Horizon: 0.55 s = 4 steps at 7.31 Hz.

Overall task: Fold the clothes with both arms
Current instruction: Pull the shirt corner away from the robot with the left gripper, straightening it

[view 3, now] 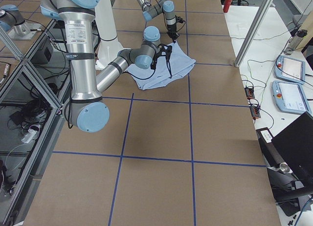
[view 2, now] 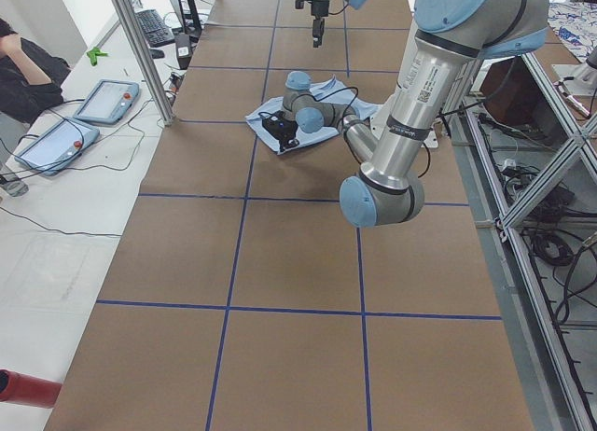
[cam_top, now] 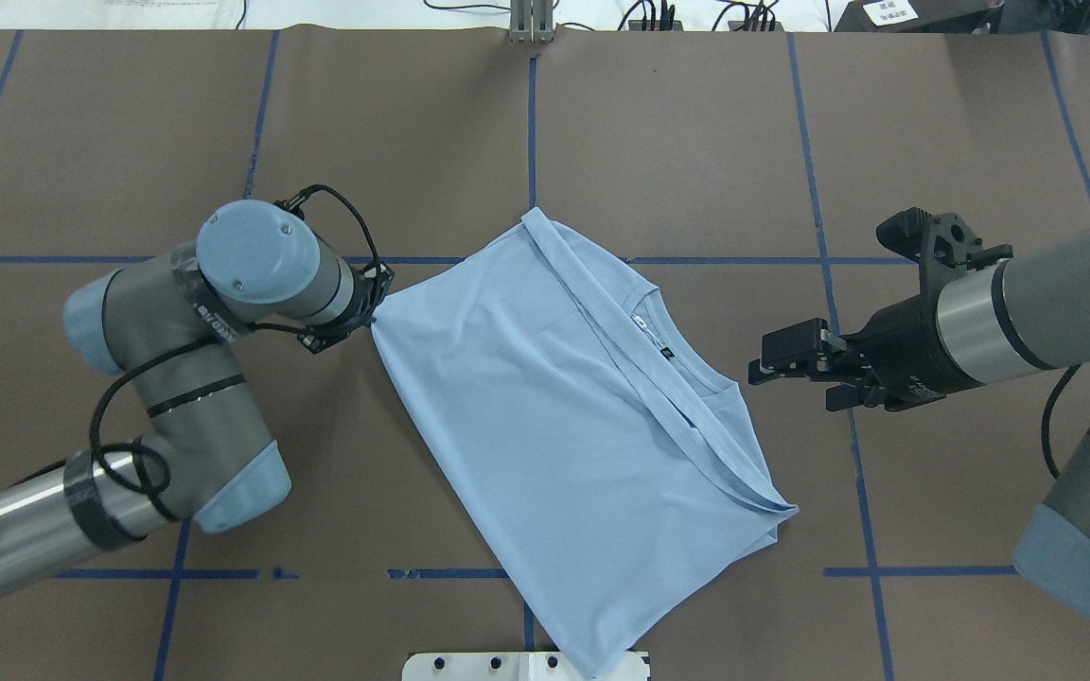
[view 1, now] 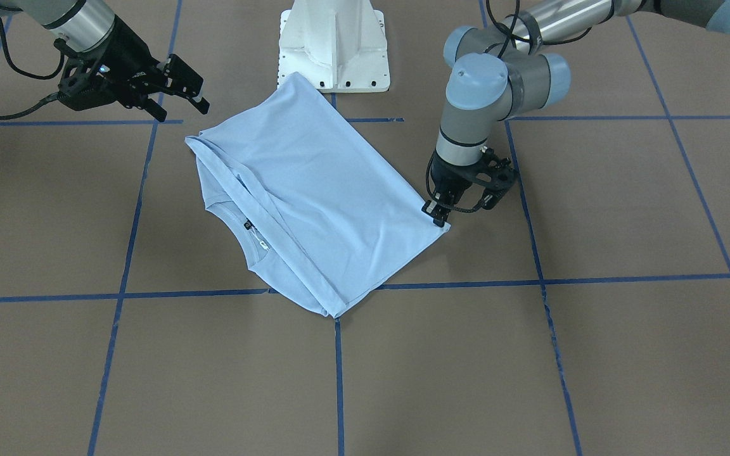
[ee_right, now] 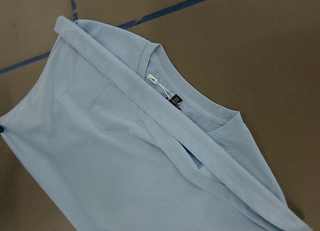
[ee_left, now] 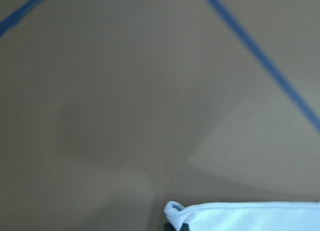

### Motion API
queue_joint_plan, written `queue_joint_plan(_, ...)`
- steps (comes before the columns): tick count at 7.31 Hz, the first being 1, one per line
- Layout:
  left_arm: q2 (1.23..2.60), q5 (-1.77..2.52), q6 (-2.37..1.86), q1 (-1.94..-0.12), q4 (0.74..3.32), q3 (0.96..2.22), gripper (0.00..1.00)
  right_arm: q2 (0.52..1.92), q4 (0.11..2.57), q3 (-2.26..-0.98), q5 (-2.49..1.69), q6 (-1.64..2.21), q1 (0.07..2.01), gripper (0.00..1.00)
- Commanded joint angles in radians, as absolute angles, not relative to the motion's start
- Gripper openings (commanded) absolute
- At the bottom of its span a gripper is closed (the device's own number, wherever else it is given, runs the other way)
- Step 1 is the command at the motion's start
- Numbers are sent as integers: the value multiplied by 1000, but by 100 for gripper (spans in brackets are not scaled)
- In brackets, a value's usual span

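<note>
The clothes, one light blue T-shirt (view 1: pixel 314 190) (cam_top: pixel 554 426), lie folded flat at the table's middle. A folded band runs across below the round collar (cam_top: pixel 668 345) (ee_right: pixel 200 103), which carries a dark neck label (ee_right: pixel 176 100). My left gripper (view 1: pixel 436 216) (cam_top: pixel 373 320) points down at the shirt's corner and is shut on it. That pinched corner (ee_left: pixel 175 211) shows at the bottom of the left wrist view. My right gripper (view 1: pixel 182 112) (cam_top: pixel 759 369) hovers open beside the collar end, apart from the cloth. The print is hidden.
The white pedestal base (view 1: pixel 333 50) (cam_top: pixel 526 665) stands at the robot's edge, touching the shirt's near corner. Blue tape lines (view 1: pixel 338 380) grid the brown table. A person (view 2: pixel 19 67) and control pendants (view 2: pixel 103 100) (view 3: pixel 288 69) are beyond the far edge.
</note>
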State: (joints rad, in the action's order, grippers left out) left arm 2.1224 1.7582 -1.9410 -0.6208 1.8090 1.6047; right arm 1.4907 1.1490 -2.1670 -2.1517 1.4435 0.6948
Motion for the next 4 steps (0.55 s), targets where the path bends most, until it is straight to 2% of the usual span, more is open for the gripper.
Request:
queue_joint_plan(1,2231,1758,-1786,-718,1945,1395,0,1493,1150,-2166,-2149,1443,695,100)
queue_joint_plan(2,2285,1756,-1723,-733,2009,1320,0,1494,1150,-2166,-2148,1443,695,100)
queue_joint_plan(4,2444,1682,-1698,-738,2249,1026,0,1505,1152,-2164,-2146,1443,695,100)
